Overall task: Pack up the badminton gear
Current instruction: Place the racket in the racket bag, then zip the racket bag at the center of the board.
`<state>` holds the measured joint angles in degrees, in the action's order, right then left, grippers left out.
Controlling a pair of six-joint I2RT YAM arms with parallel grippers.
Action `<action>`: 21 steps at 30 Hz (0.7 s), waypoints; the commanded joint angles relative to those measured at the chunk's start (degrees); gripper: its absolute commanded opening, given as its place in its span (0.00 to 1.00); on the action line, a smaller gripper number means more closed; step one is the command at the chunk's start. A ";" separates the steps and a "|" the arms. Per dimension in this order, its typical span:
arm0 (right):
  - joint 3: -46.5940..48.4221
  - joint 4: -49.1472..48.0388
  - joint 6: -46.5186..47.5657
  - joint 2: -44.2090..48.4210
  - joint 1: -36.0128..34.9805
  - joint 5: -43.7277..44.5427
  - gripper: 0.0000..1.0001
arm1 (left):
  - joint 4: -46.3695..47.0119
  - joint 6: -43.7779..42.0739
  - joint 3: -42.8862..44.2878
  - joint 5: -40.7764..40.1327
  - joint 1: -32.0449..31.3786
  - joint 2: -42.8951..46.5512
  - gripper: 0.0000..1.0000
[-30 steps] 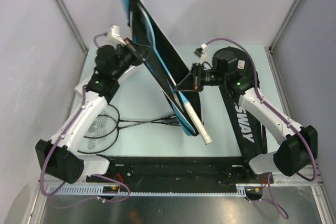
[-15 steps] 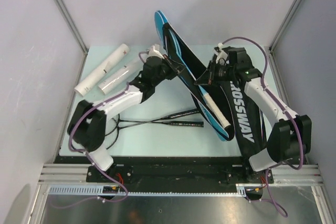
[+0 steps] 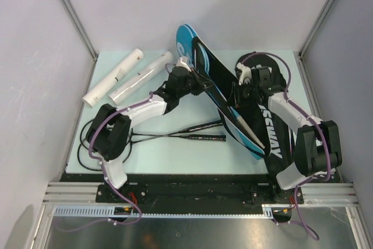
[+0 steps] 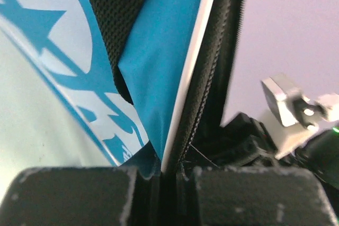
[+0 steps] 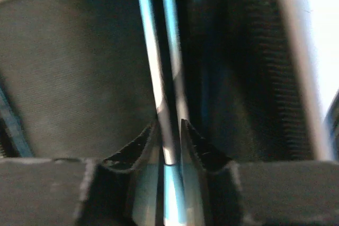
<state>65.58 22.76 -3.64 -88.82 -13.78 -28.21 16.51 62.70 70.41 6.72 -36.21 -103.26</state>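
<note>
The blue-black bag (image 3: pixel 211 77) stands tilted on edge at the table's right middle, held between both arms. My left gripper (image 3: pixel 195 81) is shut on its white-piped zipper edge (image 4: pixel 177 130). My right gripper (image 3: pixel 236 94) stands very narrow, with a racket's thin blue-and-white shaft between its fingertips. A pale handle (image 3: pixel 249 127) sticks out of the bag's lower end. Two thin rackets (image 3: pixel 180 136) lie crossed on the table in front of the bag, heads to the left. Two long white tubes (image 3: pixel 113 76) lie at the back left.
A separate black bag with white lettering (image 3: pixel 272 139) runs down the right side under my right arm. Grey walls and metal posts close the table on three sides. The black rail with the arm bases (image 3: pixel 192 188) lines the near edge.
Both arms have swung the bag rightward and lowered it toward the table. The left arm left the back-left corner, uncovering the white tubes. The right jaws have eased slightly.
</note>
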 commanded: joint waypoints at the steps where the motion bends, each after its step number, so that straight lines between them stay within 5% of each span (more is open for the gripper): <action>1: -3.36 -10.63 2.15 1.54 2.61 5.54 0.34 | 8.10 4.01 1.40 8.22 -1.85 1.40 0.00; 5: -2.21 -9.32 -6.78 7.23 0.43 3.94 0.67 | 8.01 4.71 0.43 9.71 -1.15 0.79 0.00; 8: -1.42 -6.43 -12.26 12.69 -2.21 1.58 0.70 | 8.01 4.80 0.69 11.11 -0.71 -0.27 0.00; 12: -1.42 -5.18 -5.71 17.62 -7.48 12.36 0.75 | 7.92 3.93 0.43 12.00 -0.18 -0.53 0.00; 16: 2.60 -13.61 -3.74 12.12 -7.58 17.30 0.99 | 8.01 4.36 0.95 13.58 -0.18 -1.41 0.00; 21: 9.38 -18.72 1.87 1.91 -6.34 22.31 0.95 | 8.10 4.01 -0.01 13.14 -0.18 -0.80 0.00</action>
<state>69.17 9.43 -6.96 -79.61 -20.91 -12.78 16.60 64.95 69.93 17.30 -36.71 -106.02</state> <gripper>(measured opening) 0.966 0.083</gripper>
